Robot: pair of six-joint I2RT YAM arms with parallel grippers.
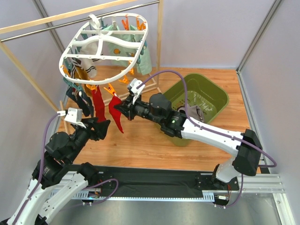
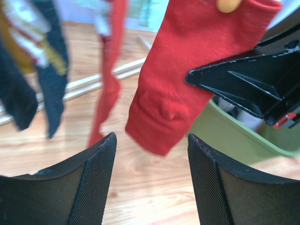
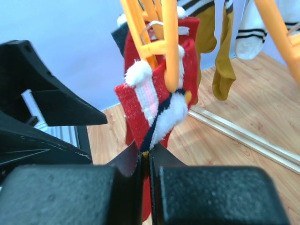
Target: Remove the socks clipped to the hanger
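- right pincer [image 3: 145,157] is clamped shut on the upper part of a red sock [image 3: 150,103] with white, pink and navy markings. the sock hangs from an orange clip [image 3: 171,51] that grips its cuff.
- from above, the same right pincer [image 1: 123,107] meets that red sock [image 1: 117,115] under the near rim of the white oval hanger [image 1: 108,44].
- the hanger hangs by its hook from a wooden and metal rail [image 1: 47,21] over the far left of the bench [image 1: 140,140].
- left pincer [image 2: 151,138] stands wide open and holds nothing. the toe of the red sock [image 2: 173,79] hangs just above the gap between its fingers [image 2: 98,187].
- more socks [image 1: 86,70] are clipped round the frame: a second red one [image 1: 98,105], mustard, dark, striped and mint.
- a green tub [image 1: 220,93] sits on the bench to the right of the hanger, with a few grey socks [image 1: 194,112] in it.
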